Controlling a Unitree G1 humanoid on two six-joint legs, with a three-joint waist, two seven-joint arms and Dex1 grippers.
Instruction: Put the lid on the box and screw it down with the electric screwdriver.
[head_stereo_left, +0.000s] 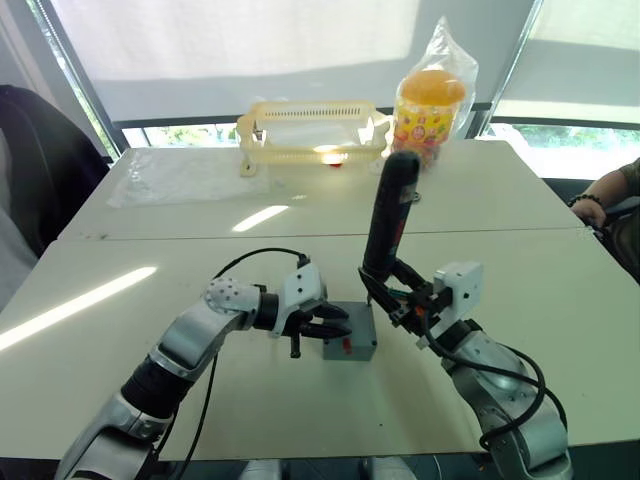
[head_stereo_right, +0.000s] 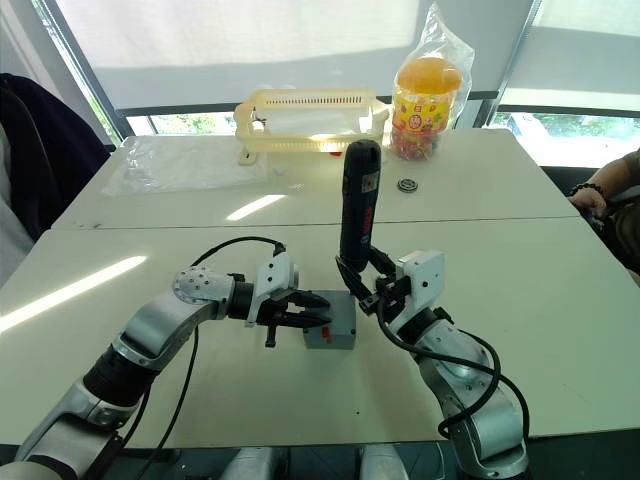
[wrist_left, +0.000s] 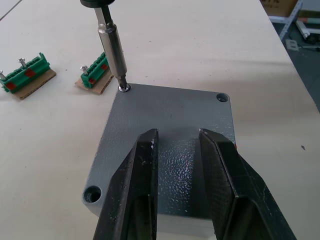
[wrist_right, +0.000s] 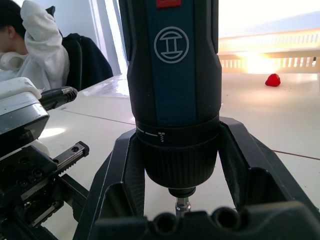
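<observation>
The grey-blue lid (wrist_left: 170, 120) lies on the box (head_stereo_left: 352, 346), whose near side carries a small red mark. My left gripper (wrist_left: 177, 135) is open, both black fingers lying flat on the lid's top. My right gripper (head_stereo_left: 400, 295) is shut on the electric screwdriver (head_stereo_left: 388, 215), which stands nearly upright over the box's far corner. Its metal bit (wrist_left: 112, 47) sits on a screw (wrist_left: 124, 88) in that corner of the lid. Two other corner holes (wrist_left: 222, 98) look unfilled.
Two green screw holders on cardboard (wrist_left: 27, 75) lie just beyond the box. On the far table stand a yellow basket (head_stereo_left: 312, 130), a candy jar in a bag (head_stereo_left: 430, 105) and a clear plastic sheet (head_stereo_left: 185, 175). A person's hand (head_stereo_left: 600, 205) rests at the right edge.
</observation>
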